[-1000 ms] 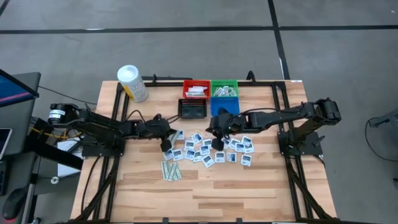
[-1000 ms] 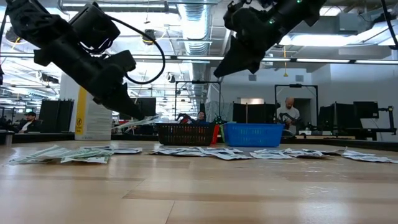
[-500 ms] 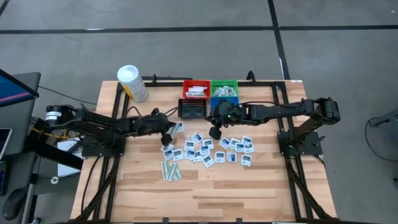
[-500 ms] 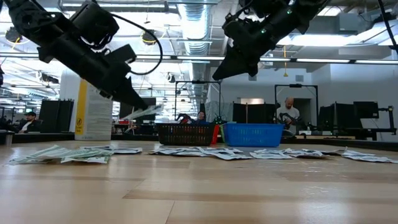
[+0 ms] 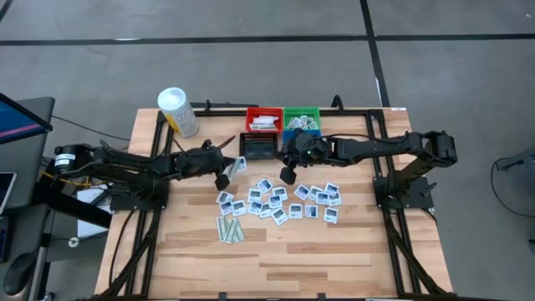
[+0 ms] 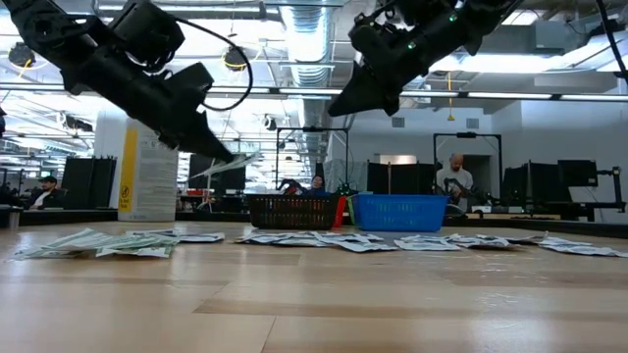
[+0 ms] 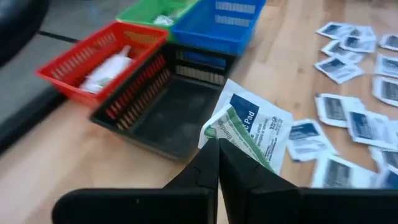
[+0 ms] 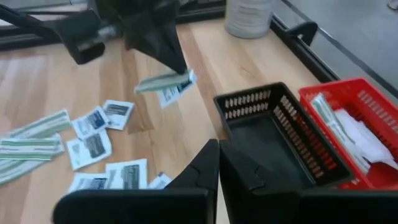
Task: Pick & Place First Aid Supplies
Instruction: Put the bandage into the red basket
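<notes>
Clearly, the step in hand is a carry toward the bins. The left gripper (image 7: 217, 152) is clenched on 2 packets at once, a square white packet (image 7: 258, 127) with blue print and a green strip (image 7: 239, 138) lying against it, both pinched at one corner and held in the air just beside the black bin (image 7: 161, 115). From the high view, the held pair (image 5: 237, 165) is seen near that bin's left edge, well above the table (image 5: 351, 242).

The right gripper (image 8: 217, 155) is closed tight with nothing seen between its fingers; it hangs over the table near the black bin and the blue bin (image 6: 397, 211).

The rest of the supplies are spread on the wood: a cluster of white packets (image 5: 280, 201) in front of the bins and a few green strips (image 5: 231, 228) nearer the front edge. The red bin (image 5: 262, 120) and green bin (image 5: 301, 119) already hold some items.

To do this step well, it is judged that the pair should be brought fully over a bin's opening before release, since thin packets held by a corner may flutter and slide off a rim. Because 2 kinds are gripped together, a mis-sort is likely if both are dropped into 1 bin. Clearance from the right arm should be kept, as both grippers are close over the same bins.
</notes>
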